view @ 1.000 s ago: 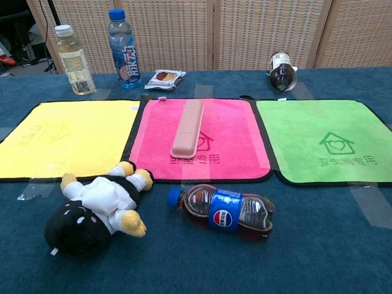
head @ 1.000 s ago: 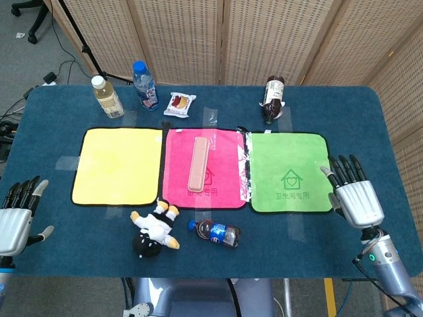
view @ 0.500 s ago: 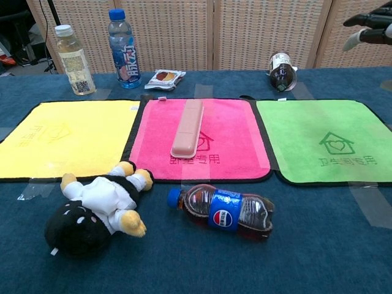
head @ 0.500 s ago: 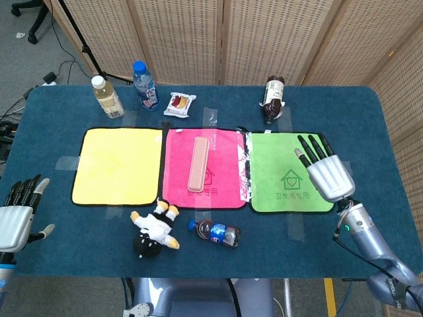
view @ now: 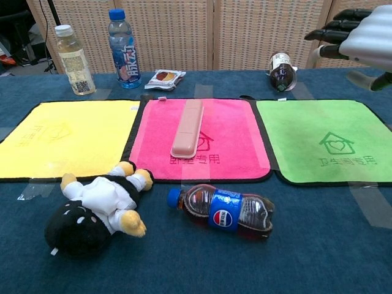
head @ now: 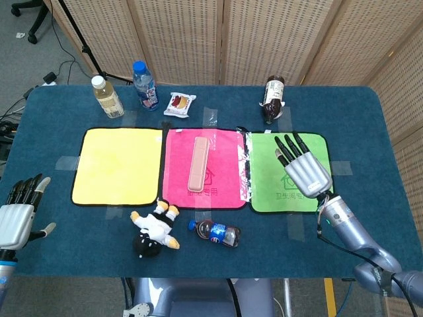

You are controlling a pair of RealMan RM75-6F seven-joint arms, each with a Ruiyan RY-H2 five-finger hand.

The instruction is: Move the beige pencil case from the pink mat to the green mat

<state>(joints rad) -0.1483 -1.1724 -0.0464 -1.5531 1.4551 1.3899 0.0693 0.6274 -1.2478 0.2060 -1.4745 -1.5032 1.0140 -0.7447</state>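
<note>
Right hand (head: 305, 172) above green mat (head: 264, 172)

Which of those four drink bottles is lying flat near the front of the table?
The cola bottle with the blue cap and label, lying on its side just in front of the pink mat. The two clear bottles at the back stand upright.

pencil case (head: 198, 162) on middle mat (head: 225, 191) | cola bottle (head: 217, 232) before it | plush toy (head: 154, 231) left of bottle
</note>
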